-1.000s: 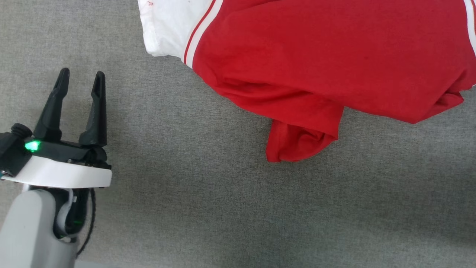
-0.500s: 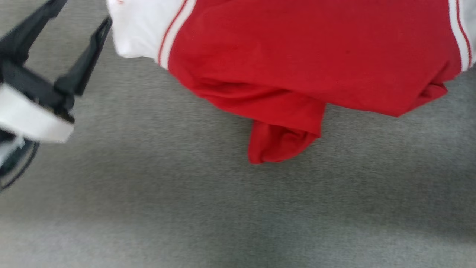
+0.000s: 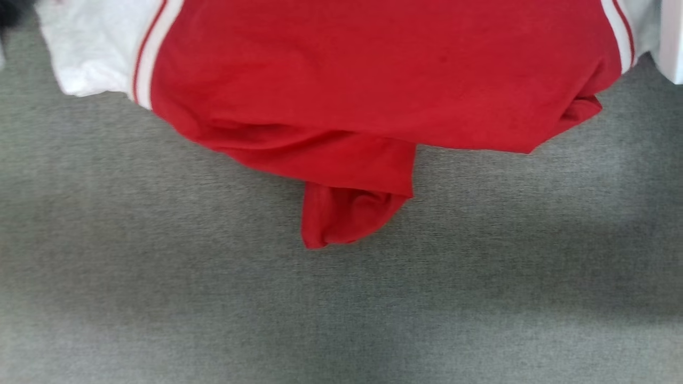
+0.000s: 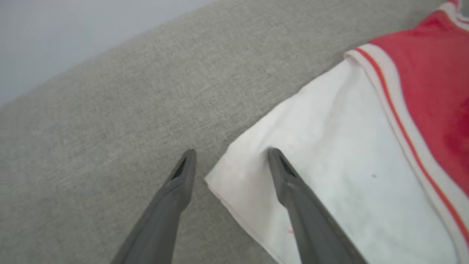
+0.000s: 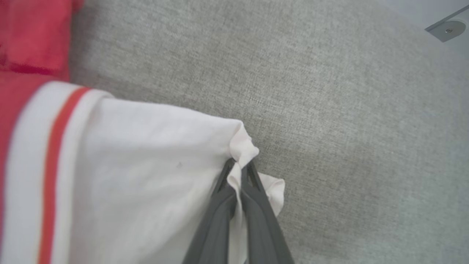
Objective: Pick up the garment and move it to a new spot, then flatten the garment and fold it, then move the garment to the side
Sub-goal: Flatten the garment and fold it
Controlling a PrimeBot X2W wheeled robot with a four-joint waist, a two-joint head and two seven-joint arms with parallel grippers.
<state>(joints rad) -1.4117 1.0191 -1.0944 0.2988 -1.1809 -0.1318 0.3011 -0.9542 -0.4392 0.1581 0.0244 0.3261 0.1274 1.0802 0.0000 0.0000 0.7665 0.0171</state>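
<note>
Right hand: the right hand [image 5: 240,165] has its two fingers pressed together on a pinch of cloth at the outer edge of one white sleeve [image 5: 146,165].
Left hand: the left hand [image 4: 231,153] has its fingers spread wide and holds nothing. It straddles the corner of the other white sleeve [image 4: 329,154], one finger over the sleeve and one over bare cloth; whether they touch down I cannot tell.
Garment: the garment [image 3: 347,80] lies at the far side of the worktop [image 3: 341,309], which side uppermost I cannot tell; a small red print shows on one white sleeve. Its near edge is rumpled, and a red lump of hem [image 3: 341,218] pokes out toward the robot.
Done: by my reading, only the first grip, on one sleeve.
Left: the second grip, the lift and carry to a new spot, then all the flattening, the folding and the move aside. Nothing here looks smoothed or folded on purpose.
Surface: grey woven cloth covers the worktop, bare on the near side, with soft shadows across it.
Room: beyond the worktop's far edge, a plain pale area. In the right wrist view a small grey fitting [image 5: 447,29] with a round disc sits there.
</note>
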